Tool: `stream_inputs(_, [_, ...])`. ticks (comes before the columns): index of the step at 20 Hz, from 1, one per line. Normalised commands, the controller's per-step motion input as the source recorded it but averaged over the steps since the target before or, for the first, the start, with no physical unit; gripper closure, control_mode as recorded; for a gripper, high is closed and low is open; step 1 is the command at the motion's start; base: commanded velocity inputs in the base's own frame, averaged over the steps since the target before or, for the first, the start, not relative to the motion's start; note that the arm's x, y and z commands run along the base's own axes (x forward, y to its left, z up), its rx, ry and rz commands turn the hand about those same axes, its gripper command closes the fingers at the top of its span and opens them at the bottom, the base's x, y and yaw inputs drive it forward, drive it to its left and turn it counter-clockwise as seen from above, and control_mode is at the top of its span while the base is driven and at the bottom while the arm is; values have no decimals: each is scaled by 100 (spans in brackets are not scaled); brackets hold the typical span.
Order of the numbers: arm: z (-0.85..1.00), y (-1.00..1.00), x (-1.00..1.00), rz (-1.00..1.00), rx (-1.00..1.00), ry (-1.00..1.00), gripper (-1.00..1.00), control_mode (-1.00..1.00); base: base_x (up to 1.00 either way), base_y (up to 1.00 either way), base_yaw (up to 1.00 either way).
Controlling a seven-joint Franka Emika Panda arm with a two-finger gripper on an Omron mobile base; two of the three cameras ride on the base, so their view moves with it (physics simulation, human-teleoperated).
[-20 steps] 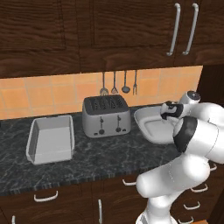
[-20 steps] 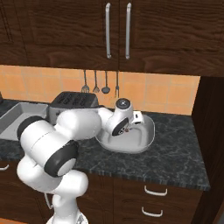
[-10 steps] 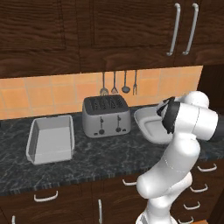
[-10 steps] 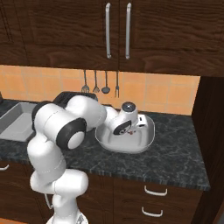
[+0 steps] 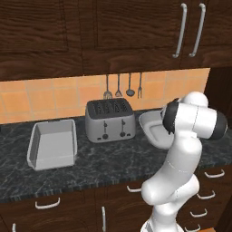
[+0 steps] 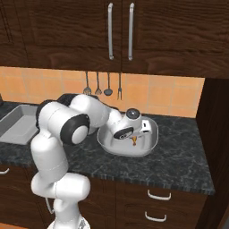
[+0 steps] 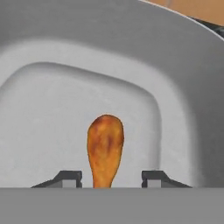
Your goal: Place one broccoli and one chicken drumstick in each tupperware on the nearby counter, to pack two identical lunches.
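Over the right-hand tupperware (image 6: 150, 142) the gripper (image 6: 133, 141) hangs low, its fingers (image 7: 70, 178) pointing down into the dish. From the hand view the two dark tips stand well apart, and a chicken drumstick (image 7: 104, 149) rises between them — golden-brown, fat end away from the camera, thin end down at the bottom edge. Clear gaps show on both sides of the thin end, so the fingers are spread wide of it; whether they touch it lower down I cannot tell. Behind the drumstick lies the pale floor of the dish with its rounded inner corner and raised wall. In the right base view the same drumstick (image 6: 133, 141) appears as a small orange-brown shape just under the white hand, inside the rim.

That tupperware (image 5: 152, 129) sits on the dark speckled tabletop (image 5: 104, 161), just to the right of the silver toaster (image 5: 110, 119); the arm's white elbow covers its right part in the left base view. The other tupperware (image 5: 52, 144) lies well apart on the far side of the toaster — I see only pale grey inside it. In the right base view, this second dish (image 6: 18, 123) shows at the left edge, partly behind the arm.

Four utensils (image 5: 123, 86) hang on the orange tiled wall above the toaster, under dark wooden cabinets (image 6: 120, 31) with long silver handles.
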Motion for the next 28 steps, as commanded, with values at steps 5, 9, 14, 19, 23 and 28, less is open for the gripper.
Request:
stream_inputs(5, [71,4,-26,0,0,0,-100,-100,0,0,0])
stream_inputs(9, [61,71,-91,0,-8,-3,-100,-100,0,0,0])
stream_inputs(14, [75,100,-76,-3,-14,-16,-100,-100,0,0,0])
stream_inputs(19, [80,86,-93,-19,12,-22,-100,-100,0,0,0])
stream_inputs(23, [65,52,-100,-33,48,-1,-100,-100,0,0,0])
stream_inputs(28, [47,26,-100,-10,37,1,-100,-100,0,0,0])
